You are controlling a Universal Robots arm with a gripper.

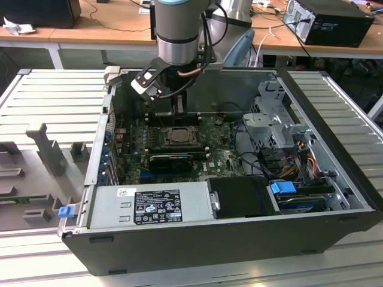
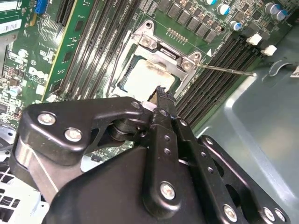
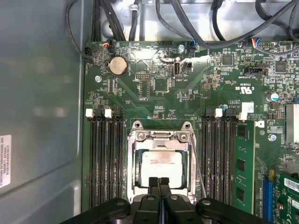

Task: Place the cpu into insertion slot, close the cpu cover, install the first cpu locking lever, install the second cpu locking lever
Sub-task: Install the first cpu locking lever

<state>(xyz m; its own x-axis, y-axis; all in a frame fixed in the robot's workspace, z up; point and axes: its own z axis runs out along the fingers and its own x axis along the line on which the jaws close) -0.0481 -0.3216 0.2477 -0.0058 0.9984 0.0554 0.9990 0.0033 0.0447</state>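
1. Cpu [image 3: 163, 165]: dull silver top up, lying flat in the insertion slot [image 3: 137, 173] on the green board [image 3: 154, 95], with banks of long black memory slots [image 3: 105, 158] on either side.
2. Cpu cover [image 3: 161, 140]: lowered around the chip, window framing the metal top, broad bar with two screws on the side nearest the coin battery [image 3: 117, 66].
3. Locking lever [image 3: 198, 165]: thin silvery rod running along one side of the socket in the first wrist view. In the second wrist view, poking out [image 2: 226, 70] over the memory slots beside the socket. Latched or loose: cannot tell.
4. Gripper [image 3: 159, 181]: black fingers [image 2: 161, 100] pressed tip to tip, gripping nothing, poised over one edge of the chip. Touching or just above: cannot tell.
5. Arm [image 1: 176, 30]: in the exterior view, reaching straight down into the open computer case [image 1: 239, 239], over the socket, with the grey power supply [image 1: 149, 206] at the near wall.
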